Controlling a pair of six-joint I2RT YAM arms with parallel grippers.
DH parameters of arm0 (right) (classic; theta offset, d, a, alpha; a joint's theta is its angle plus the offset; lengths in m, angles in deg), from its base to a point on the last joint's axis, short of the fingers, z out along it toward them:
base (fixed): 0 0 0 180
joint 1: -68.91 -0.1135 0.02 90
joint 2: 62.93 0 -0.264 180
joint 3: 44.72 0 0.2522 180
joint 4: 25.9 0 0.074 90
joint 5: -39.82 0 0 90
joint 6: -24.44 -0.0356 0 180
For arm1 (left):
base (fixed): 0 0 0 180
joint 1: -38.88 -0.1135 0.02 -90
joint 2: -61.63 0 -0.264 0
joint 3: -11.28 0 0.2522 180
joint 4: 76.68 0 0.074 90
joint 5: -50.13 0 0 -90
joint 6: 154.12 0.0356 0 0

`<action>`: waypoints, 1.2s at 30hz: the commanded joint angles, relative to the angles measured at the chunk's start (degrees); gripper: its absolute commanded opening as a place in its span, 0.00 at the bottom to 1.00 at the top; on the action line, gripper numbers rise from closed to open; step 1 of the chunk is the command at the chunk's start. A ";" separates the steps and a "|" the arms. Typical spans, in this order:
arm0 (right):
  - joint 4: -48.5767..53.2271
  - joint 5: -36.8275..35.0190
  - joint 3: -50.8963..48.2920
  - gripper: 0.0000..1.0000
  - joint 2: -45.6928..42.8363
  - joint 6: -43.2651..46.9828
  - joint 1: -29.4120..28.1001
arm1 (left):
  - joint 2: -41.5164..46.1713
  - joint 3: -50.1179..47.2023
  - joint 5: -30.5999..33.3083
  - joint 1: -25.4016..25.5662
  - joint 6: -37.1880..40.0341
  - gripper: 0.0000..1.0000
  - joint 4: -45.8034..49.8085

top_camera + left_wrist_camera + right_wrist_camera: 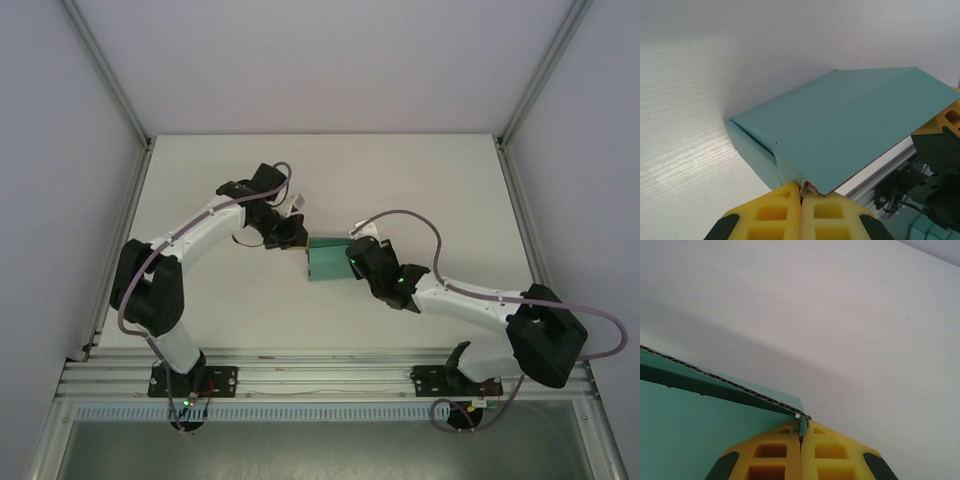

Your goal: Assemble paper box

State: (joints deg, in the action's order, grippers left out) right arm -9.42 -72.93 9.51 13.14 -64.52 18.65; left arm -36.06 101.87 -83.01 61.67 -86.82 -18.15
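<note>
The teal-green paper box [327,259] lies on the white table between my two arms. My left gripper [296,243] meets its left end and my right gripper [352,262] its right end. In the left wrist view the box [850,125] has a wide lid panel lifted at an angle, and the left gripper [802,189] is shut on a crumpled corner of card. From the right wrist, the right gripper [801,429] is shut on a corner flap of the box [695,435], whose corrugated edge runs off to the left.
An aluminium rail [330,375] carrying the arm bases runs along the table's near edge. White walls with metal posts [525,95] close in the back and both sides. Open white tabletop [330,180] lies behind the box.
</note>
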 commanded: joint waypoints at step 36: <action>-2.47 -0.18 -3.61 0.00 2.51 0.91 -2.84 | -3.24 -2.17 1.42 1.96 1.73 0.00 3.62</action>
State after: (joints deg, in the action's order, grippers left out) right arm -14.12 -76.18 8.48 15.20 -63.14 17.05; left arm -39.34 103.62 -89.52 59.44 -87.09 -12.73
